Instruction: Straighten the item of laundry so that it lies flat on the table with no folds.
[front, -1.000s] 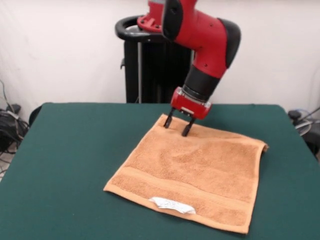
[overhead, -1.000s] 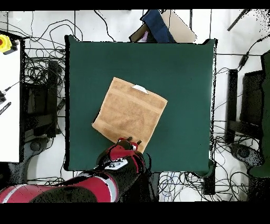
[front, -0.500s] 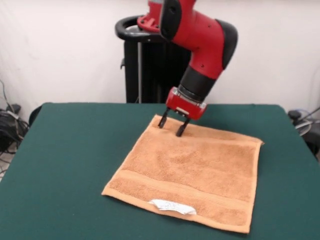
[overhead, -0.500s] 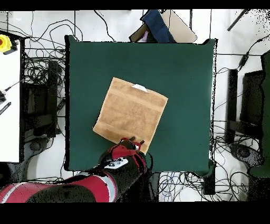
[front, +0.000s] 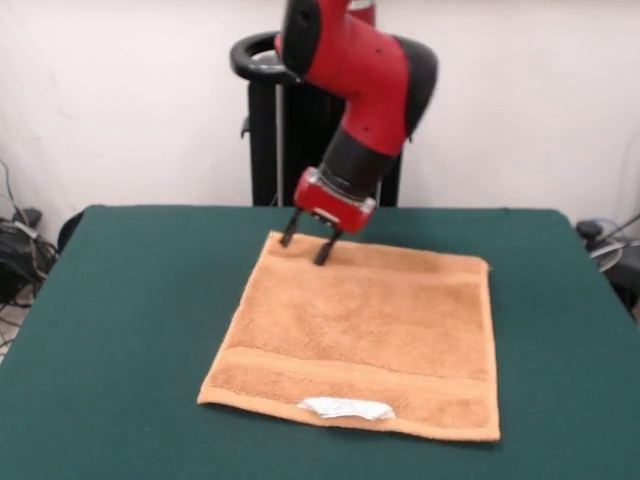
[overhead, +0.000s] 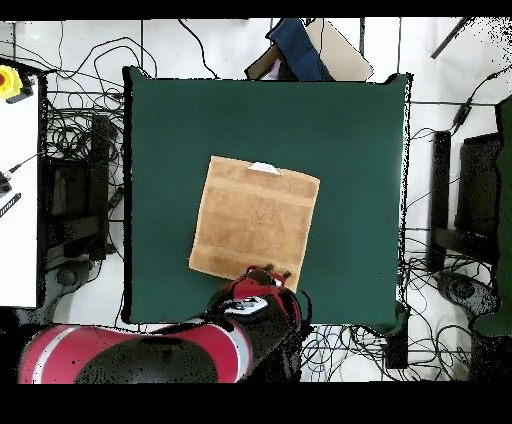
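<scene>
Where the front view looks across the green table (front: 120, 320), the orange towel (front: 365, 335) lies spread flat near its middle, a white label (front: 347, 408) on the hem toward the near edge. At the towel's far left corner, the gripper (front: 307, 243) has its fingers apart, tips at the cloth. From overhead, the towel (overhead: 255, 215) lies centrally, and the gripper (overhead: 274, 273) meets the hem nearest the table's (overhead: 350, 130) bottom edge.
</scene>
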